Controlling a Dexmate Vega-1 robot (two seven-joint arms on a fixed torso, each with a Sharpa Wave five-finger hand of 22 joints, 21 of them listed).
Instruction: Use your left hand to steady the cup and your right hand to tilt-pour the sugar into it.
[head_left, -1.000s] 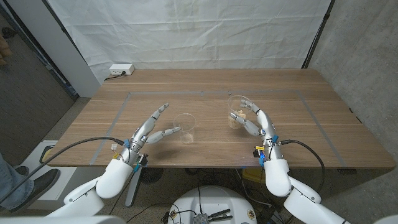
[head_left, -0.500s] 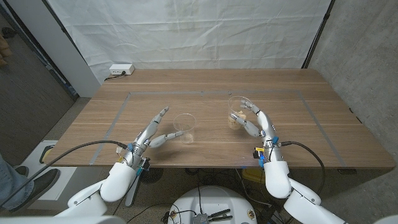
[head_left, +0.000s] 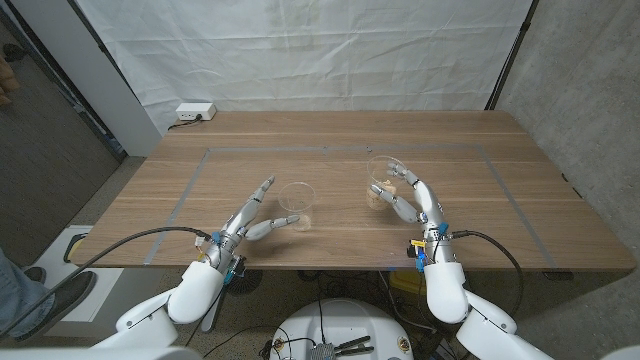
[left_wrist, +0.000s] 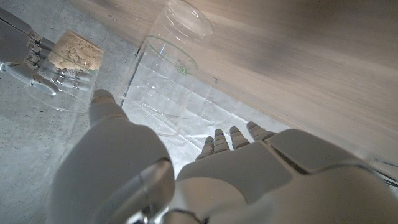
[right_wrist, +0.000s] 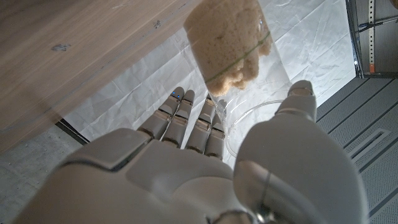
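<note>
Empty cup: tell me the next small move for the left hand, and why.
Probably close the left hand around the empty cup. Its fingers are spread beside the cup and do not grip it yet, while the right hand already holds the cup of sugar. The empty cup should be steadied before any pouring.

Bright even overhead light, faint soft shadows on the table (head_left: 330, 240), wrist views blurred close up, head view sharp

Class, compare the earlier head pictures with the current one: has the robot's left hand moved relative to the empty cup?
Yes. The left hand has shifted rightward across the table toward the empty cup, which stayed put; its fingers now reach beside the cup.
</note>
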